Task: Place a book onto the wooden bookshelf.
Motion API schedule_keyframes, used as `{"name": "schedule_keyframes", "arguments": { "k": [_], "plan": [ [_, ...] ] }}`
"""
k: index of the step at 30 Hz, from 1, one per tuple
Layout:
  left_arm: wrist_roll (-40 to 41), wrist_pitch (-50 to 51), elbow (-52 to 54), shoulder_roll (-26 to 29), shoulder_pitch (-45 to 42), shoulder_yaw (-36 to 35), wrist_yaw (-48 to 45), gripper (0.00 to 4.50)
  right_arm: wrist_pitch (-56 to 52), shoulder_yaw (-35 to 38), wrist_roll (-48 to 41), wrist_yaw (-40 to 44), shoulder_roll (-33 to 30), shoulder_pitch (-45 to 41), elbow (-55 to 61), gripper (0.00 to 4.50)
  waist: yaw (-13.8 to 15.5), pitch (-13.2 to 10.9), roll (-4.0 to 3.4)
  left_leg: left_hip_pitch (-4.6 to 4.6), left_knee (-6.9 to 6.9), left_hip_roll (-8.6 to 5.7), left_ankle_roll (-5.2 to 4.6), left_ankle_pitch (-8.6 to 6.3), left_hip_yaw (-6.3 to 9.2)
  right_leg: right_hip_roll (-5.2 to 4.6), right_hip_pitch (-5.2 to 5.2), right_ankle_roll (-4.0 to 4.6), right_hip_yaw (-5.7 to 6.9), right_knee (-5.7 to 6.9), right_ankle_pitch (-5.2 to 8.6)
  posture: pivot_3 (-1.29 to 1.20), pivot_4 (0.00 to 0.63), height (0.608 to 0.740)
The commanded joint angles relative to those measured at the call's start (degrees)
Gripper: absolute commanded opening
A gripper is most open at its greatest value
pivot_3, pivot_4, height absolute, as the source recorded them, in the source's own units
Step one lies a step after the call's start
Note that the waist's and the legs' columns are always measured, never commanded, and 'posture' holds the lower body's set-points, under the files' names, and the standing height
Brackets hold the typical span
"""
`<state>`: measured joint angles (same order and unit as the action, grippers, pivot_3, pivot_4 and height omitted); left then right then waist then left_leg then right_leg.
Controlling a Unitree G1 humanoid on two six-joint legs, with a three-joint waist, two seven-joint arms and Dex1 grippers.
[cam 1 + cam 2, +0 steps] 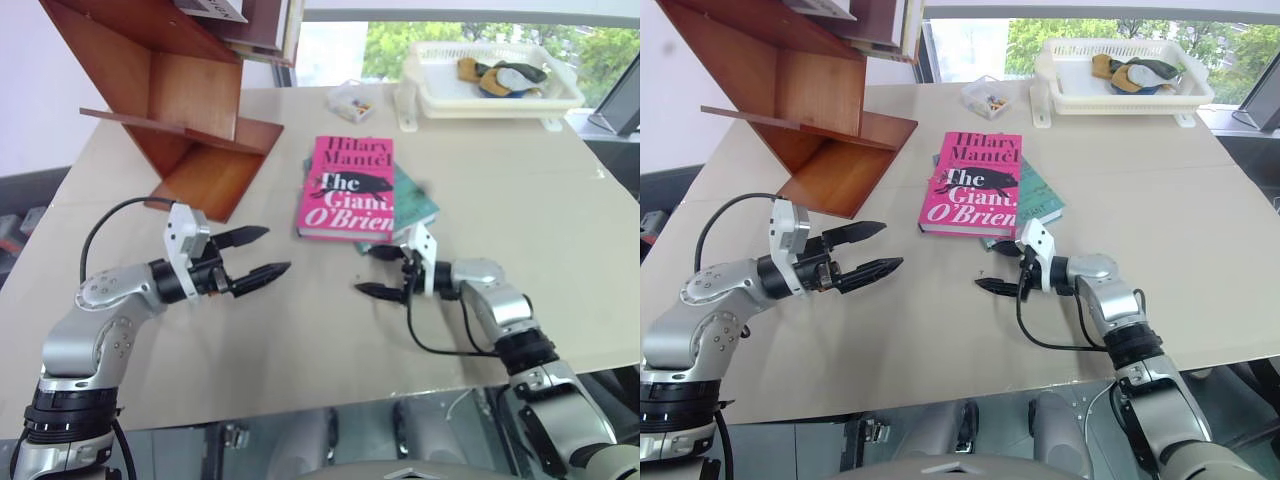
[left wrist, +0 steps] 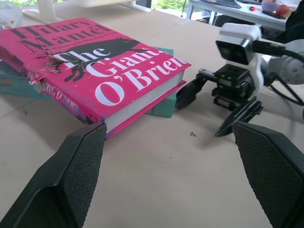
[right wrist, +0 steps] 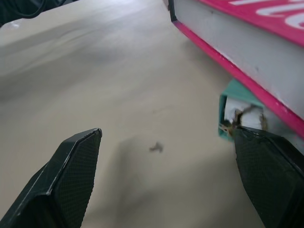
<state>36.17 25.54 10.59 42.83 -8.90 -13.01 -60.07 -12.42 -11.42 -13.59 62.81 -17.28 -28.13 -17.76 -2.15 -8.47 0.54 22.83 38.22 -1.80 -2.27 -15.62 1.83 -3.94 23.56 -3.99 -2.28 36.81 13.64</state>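
Lying flat on the counter (image 1: 560,200), the book (image 1: 346,187) awaited the right gripper (image 1: 385,271), jaws spread, beside its corner; left gripper (image 1: 258,254) spread too.

book (image 1: 347,186): mid-table, lying on a thinner book (image 1: 415,205)
wooden bookshelf (image 1: 180,100): far left of the table (image 1: 560,210)
basket tray (image 1: 490,85): far right
small box (image 1: 351,100): beyond the book
left gripper (image 1: 258,253): near left
right gripper (image 1: 380,270): just near the book's corner
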Motion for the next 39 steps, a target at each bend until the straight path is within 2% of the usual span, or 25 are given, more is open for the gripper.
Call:
{"name": "schedule_keyframes", "arguments": {
  "k": [1, 9, 18, 25, 28, 31, 35, 39],
  "plan": [
    [0.04, -1.05, 0.68, 0.61, -1.00, -0.85, -0.46, 4.47, -0.96, 0.78, -1.68, 1.74, -1.61, 1.07, 3.71, 4.50, 0.00, 0.00, 0.00, 0.00, 0.00, 0.00, 0.00, 0.00, 0.00, 0.00, 0.00, 0.00, 0.00, 0.00, 0.00, 0.00, 0.150, 0.740],
    [-0.39, -1.48, -0.09, 0.34, -1.54, -0.49, -0.73, 4.47, -2.58, 2.19, -2.95, 1.80, -5.98, 3.89, 7.82, 4.50, 0.14, 0.00, 0.00, 0.00, 0.00, 0.01, -0.02, -0.01, 0.00, -0.02, 0.00, 0.00, 0.00, 0.00, 0.00, 0.00, 0.150, 0.740],
    [-2.15, -2.74, -1.95, -0.44, -2.30, -0.56, 0.80, 4.47, -2.97, 5.67, -2.76, -1.54, -10.10, 3.35, 5.73, 4.50, 0.47, 0.00, 0.00, 0.00, 0.00, -0.01, -0.01, -0.01, 0.00, -0.05, 0.00, 0.00, 0.00, 0.00, 0.00, 0.00, 0.150, 0.740],
    [-0.37, -0.40, -11.85, -8.98, -10.85, -1.84, 9.64, 4.47, -4.81, 9.15, -4.76, -1.26, -14.61, 6.64, 9.95, 4.50, 1.71, 0.01, 0.03, 0.01, 0.05, -0.01, -0.02, 0.00, 0.02, -0.03, -0.03, 0.00, 0.07, 0.01, 0.00, 0.00, 0.150, 0.740],
    [-0.22, 3.57, -18.49, -13.47, -16.85, -1.38, 15.20, 4.47, -4.96, 11.48, -6.08, -1.59, -16.44, 10.08, 14.41, 4.50, 1.81, -0.01, 0.09, 0.07, 0.08, -0.05, -0.03, 0.00, 0.02, -0.03, -0.04, -0.01, 0.06, 0.01, 0.00, 0.00, 0.150, 0.740],
    [-0.53, 5.85, -24.47, -15.81, -21.43, -0.36, 15.85, 4.47, -5.69, 13.86, -7.25, -1.81, -18.82, 13.80, 18.39, 4.50, 1.73, -0.02, 0.14, 0.09, 0.11, -0.09, -0.03, 0.00, 0.02, 0.01, -0.08, -0.02, 0.06, 0.02, -0.01, 0.00, 0.150, 0.740],
    [-1.46, 8.95, -40.22, -18.73, -30.95, -1.27, 18.99, 4.47, -7.49, 17.07, -8.93, -2.95, -21.37, 17.89, 23.22, 4.50, 2.24, -0.07, 0.22, 0.08, 0.15, -0.09, -0.04, 0.01, 0.05, 0.25, -0.11, -0.02, 0.12, 0.05, -0.01, 0.00, 0.150, 0.740],
    [-2.37, 10.66, -52.20, -20.79, -38.07, -1.06, 17.59, 4.47, -8.51, 18.74, -9.72, -4.90, -21.85, 19.55, 25.79, 4.50, 1.73, -0.08, 0.27, 0.01, 0.21, -0.08, -0.22, -0.09, 0.12, 0.34, -0.22, -0.03, 0.21, 0.07, -0.01, 0.00, 0.150, 0.740]
  ]
}}
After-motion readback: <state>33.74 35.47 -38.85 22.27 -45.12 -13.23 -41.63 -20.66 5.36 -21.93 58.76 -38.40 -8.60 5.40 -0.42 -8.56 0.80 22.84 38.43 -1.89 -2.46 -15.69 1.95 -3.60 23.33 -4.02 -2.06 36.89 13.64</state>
